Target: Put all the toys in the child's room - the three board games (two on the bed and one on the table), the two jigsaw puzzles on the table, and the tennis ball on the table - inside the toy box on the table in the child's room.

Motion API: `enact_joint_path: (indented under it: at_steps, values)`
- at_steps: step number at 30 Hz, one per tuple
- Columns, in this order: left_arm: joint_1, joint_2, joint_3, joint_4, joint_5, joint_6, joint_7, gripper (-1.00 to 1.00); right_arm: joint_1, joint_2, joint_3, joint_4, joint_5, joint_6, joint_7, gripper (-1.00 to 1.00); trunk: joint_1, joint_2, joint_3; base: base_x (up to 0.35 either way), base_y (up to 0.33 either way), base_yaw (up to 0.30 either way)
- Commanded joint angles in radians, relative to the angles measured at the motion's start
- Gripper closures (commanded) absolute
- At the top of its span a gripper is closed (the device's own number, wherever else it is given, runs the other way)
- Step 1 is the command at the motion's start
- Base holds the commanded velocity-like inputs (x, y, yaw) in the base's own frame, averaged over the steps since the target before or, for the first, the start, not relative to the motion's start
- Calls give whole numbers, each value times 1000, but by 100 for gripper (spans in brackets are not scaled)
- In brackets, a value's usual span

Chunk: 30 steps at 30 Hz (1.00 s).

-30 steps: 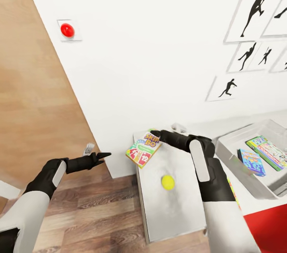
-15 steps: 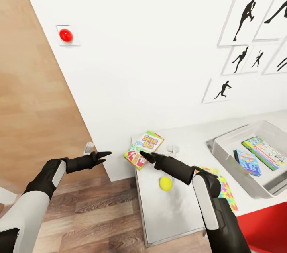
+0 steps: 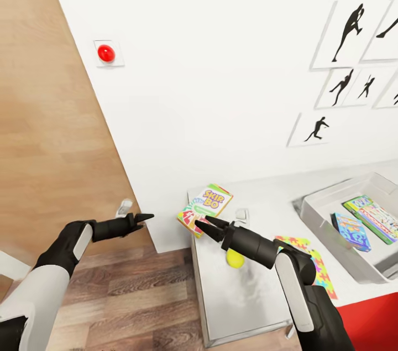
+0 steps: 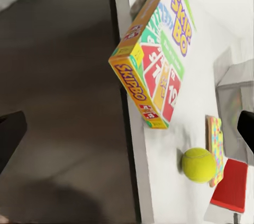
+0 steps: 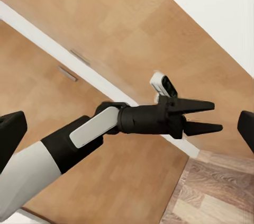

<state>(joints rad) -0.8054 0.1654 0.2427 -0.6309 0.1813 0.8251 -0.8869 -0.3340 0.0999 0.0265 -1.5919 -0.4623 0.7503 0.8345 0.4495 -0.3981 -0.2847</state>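
So far, the job looks partly done. Seen from the head camera, the light-grey toy box (image 3: pixel 331 213) sits on the pale grey surface (image 3: pixel 243 296) toward the right, and two board games already lie flat inside it: a green-edged one with a busy white cover (image 3: pixel 373 218) and, just beside it, a smaller blue one (image 3: pixel 349 231). Three kinds of toy are still outside the box. The SKIP-BO game (image 3: pixel 205 209) lies at the far corner of the surface near the white wall, one corner jutting past the edge. The tennis ball (image 3: pixel 235 258) rests on the surface nearer the robot, partly hidden behind the right arm. A multicoloured jigsaw puzzle (image 3: pixel 309 257) lies flat between the ball and the toy box; whether a second puzzle lies with it cannot be told. The right gripper (image 3: pixel 202 224) hovers above the surface just beside the SKIP-BO game, its fingers spread and holding nothing. The left gripper (image 3: pixel 142 219) hangs off to the left over the wood-plank floor, well apart from the toys, its fingers spread wide and empty; the right wrist camera shows a wide gap between them. By this reading, the SKIP-BO game, the ball and the puzzles remain to be moved.
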Motion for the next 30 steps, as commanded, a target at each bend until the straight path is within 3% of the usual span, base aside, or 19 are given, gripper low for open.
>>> enact_joint_path:
  at_steps: [1, 4, 8, 11, 14, 17, 22, 30]
  values:
    - [-1, -2, 3, 2, 1, 4, 36, -100, -1, -1, -6, 0, -4, 1, 3, -100, 1, -2, -2, 0, 0, 107]
    - [-1, -10, 3, 9, 1, 3, 98, -100, -1, -2, -26, 0, -4, -11, 9, -100, 1, -2, -1, 0, 0, 98]
    - [-1, -19, 3, 15, 2, 3, 133, -100, 0, -8, -48, 0, -4, -15, 25, -100, 1, -2, -1, 0, 0, 48]
    - [-1, -15, 4, 16, 4, 6, 135, -100, 0, -52, -68, 0, -5, -12, 54, -100, 1, -2, -1, 0, 0, 11]
    - [-1, -15, 3, 15, 7, 6, 121, -100, 0, -82, -82, 0, -5, -14, 105, -100, 1, -2, -1, 0, 0, 2]
    - [-1, -16, 1, 13, 7, 6, 98, -100, 0, -90, -109, 0, -6, -18, 154, -100, 1, -2, 1, 0, 0, 0]
    - [-1, -14, 0, 9, 7, 6, 69, -100, 0, -93, -133, 0, -6, -20, 195, -100, 1, -2, 8, 0, 0, 0]
    - [-1, -11, -1, 8, 6, 6, 21, -100, 0, -90, -133, 0, -6, -23, 203, -100, 1, -2, 21, 0, 0, 0]
